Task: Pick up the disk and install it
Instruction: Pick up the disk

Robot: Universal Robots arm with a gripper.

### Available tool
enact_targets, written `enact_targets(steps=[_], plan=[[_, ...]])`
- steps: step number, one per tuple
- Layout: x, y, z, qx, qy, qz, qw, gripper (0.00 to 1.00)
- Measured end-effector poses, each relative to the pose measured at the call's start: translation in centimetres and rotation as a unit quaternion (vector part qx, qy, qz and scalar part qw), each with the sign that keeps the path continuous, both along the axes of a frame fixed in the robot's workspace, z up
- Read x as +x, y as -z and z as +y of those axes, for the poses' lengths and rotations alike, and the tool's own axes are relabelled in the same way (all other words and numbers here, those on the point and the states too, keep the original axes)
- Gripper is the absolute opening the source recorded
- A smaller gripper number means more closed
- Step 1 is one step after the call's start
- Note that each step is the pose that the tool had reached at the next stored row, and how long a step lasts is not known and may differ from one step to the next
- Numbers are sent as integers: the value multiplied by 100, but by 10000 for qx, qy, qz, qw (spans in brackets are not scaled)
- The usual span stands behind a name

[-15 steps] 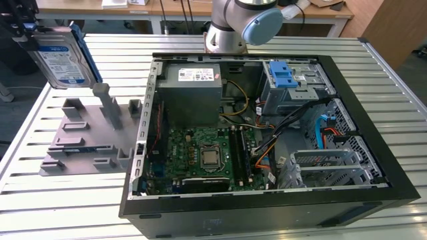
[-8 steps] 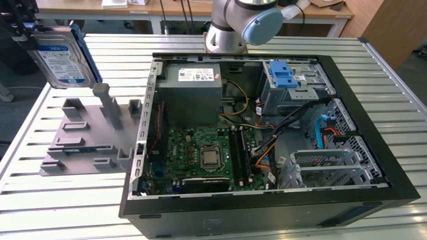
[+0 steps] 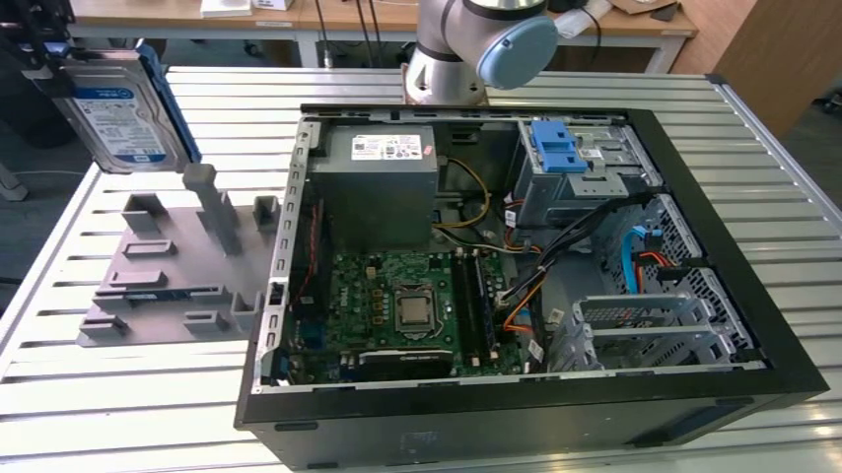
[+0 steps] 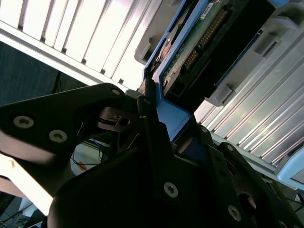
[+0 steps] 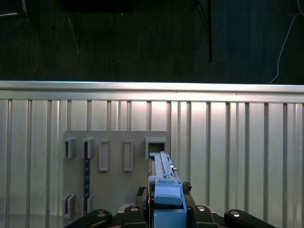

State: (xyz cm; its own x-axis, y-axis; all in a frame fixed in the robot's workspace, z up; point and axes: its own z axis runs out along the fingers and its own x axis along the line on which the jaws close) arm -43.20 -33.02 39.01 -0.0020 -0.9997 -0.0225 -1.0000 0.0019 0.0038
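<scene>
disk (image 3: 121,108) gripped upright in the gripper (image 5: 166,211), jaws clenched on the blue bracket (image 4: 173,116) at its edge. disk hung in the air above the grey slotted holder (image 3: 172,266), at the exterior view's left. holder lay on the slatted metal worktop (image 3: 132,394), just beside the open computer case (image 3: 684,325). blue-latched drive cage (image 3: 566,163) sat inside the case, well apart from the disk.

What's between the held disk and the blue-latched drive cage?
Exterior view, from the disk: table slats, the case wall, then the grey power supply box.
</scene>
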Motion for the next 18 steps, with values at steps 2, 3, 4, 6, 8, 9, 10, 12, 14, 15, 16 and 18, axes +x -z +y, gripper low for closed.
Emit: enact_targets(steps=[2,3,4,6,8,9,10,12,14,15,16,18], plan=[[0,-7,0,0,0,0,10000,36],[0,-11,0,0,0,1,10000,36],[0,-15,0,0,0,0,10000,36],[0,-22,0,0,0,0,10000,36],[0,-30,0,0,0,0,10000,36],[0,-32,0,0,0,0,10000,36],[0,-35,0,0,0,0,10000,36],[0,-39,0,0,0,0,10000,36],[0,-43,0,0,0,0,10000,36],[0,-45,0,0,0,0,10000,36],[0,-50,0,0,0,0,10000,36],[0,-54,0,0,0,0,10000,36]])
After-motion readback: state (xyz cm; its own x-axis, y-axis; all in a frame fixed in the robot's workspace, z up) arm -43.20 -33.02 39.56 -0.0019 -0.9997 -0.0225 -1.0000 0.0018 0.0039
